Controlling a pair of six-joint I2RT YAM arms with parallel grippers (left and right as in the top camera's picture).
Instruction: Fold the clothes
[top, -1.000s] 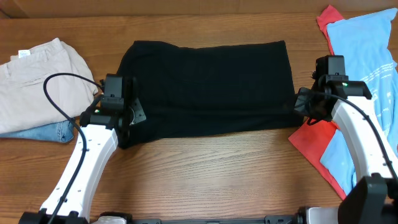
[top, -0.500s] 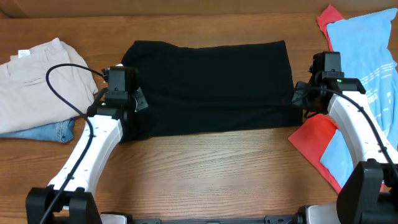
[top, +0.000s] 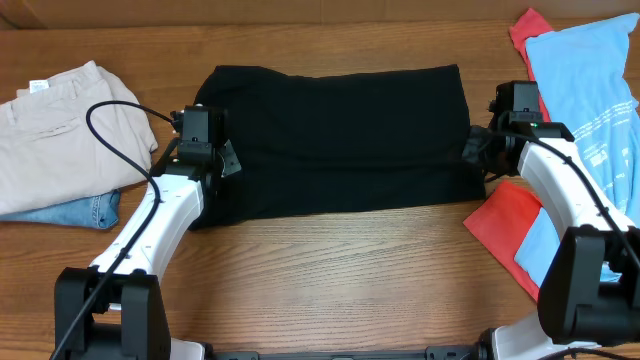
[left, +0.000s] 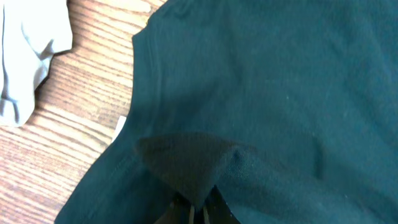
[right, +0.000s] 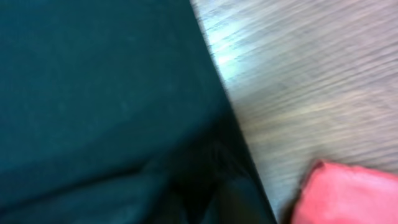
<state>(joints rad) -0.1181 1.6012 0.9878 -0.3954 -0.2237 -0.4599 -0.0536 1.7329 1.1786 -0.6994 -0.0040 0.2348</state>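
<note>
- Pinching a small peak of the black garment (top: 340, 130), the left gripper (left: 198, 210) has its jaws shut, with only a sliver of cloth between the tips. In the left wrist view the cloth rises in a little tent just beyond them.
- The right gripper (top: 480, 152) sits at the garment's right edge. Its wrist view is blurred and the fingers are lost against the dark cloth, so I cannot tell whether it has a hold, but the jaws are slightly apart and opening.
- The garment lies spread across the middle of the table (top: 340, 270), its long side running left to right. The left hold is on its left side, towards the near corner.
- The cloth looks like a soft, light, limp knit. It will likely sag between two holds and drag on the wood rather than slide freely.
- A thin pinch such as the left one could slip out under tension. The stitched edge seam or the near corners, taken through every layer, would probably be firmer places to grip.
- On the left, apart from the garment, a beige pile (top: 60, 130) rests on folded jeans (top: 85, 212).
- On the right, a red cloth (top: 505, 225) lies just beside the near-right corner under a light blue shirt (top: 590, 90). It is close enough that the right jaws could catch it.
</note>
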